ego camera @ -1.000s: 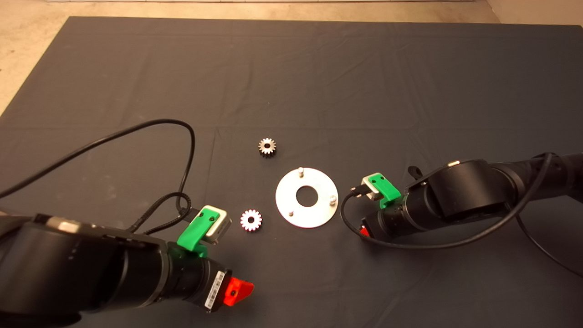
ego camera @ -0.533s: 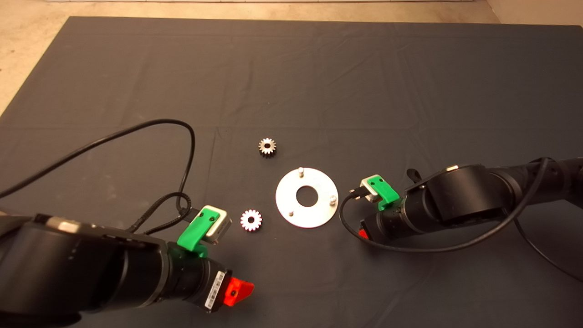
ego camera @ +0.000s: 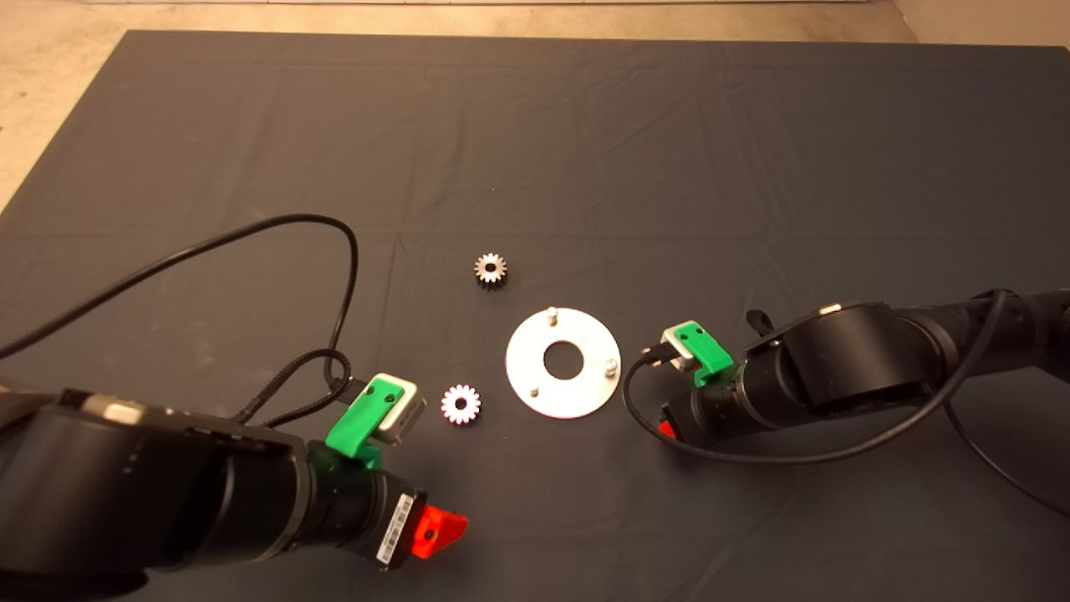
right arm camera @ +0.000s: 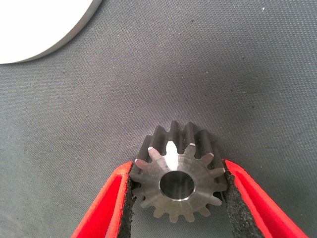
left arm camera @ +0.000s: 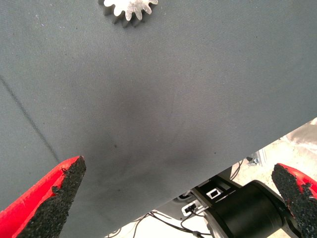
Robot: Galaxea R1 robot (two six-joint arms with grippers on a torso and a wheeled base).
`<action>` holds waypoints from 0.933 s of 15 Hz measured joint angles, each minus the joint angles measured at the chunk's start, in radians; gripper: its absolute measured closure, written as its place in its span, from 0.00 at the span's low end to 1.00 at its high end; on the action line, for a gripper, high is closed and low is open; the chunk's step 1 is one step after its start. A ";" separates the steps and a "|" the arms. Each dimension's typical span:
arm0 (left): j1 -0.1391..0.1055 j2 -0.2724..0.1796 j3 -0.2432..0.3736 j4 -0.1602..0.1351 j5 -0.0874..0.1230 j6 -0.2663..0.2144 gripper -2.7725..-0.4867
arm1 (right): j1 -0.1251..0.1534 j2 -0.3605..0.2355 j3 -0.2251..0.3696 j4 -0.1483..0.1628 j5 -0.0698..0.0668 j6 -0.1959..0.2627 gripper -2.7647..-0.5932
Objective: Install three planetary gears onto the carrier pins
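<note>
The shiny round carrier disc (ego camera: 525, 368) lies mid-mat, and its three pins (ego camera: 552, 314) stand bare. One planetary gear (ego camera: 491, 268) rests just beyond the disc, and a second (ego camera: 461, 405) lies on the disc's left side. In the right wrist view a third gear (right arm camera: 179, 181) sits flat on the mat between both pads of my right gripper (right arm camera: 178, 198), which is shut on it. In the head view that gripper (ego camera: 666, 429) is low at the disc's right and hides this gear. My left gripper (ego camera: 439, 528) hangs open, nearer than the second gear (left arm camera: 130, 7), holding nothing.
A black cable (ego camera: 334, 251) loops over the mat to the left of the gears. A second cable (ego camera: 752, 456) curls beside the right arm. The disc's edge (right arm camera: 39, 25) lies close to the held gear. The mat's near edge (left arm camera: 237, 163) and the robot's base show past the left fingers.
The right arm has shifted slightly and settled lower beside the disc. The left arm, the two loose gears and the disc have stayed where they were.
</note>
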 joint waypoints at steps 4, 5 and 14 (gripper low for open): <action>0.000 0.000 0.000 0.000 0.000 0.000 0.01 | 0.000 0.000 0.000 0.000 0.000 0.000 0.77; 0.000 0.000 0.000 0.000 0.000 0.000 0.01 | 0.000 0.000 0.000 0.000 0.000 0.000 0.77; 0.000 0.000 0.000 0.000 -0.002 0.000 0.01 | 0.001 -0.003 0.008 -0.004 -0.002 0.000 0.81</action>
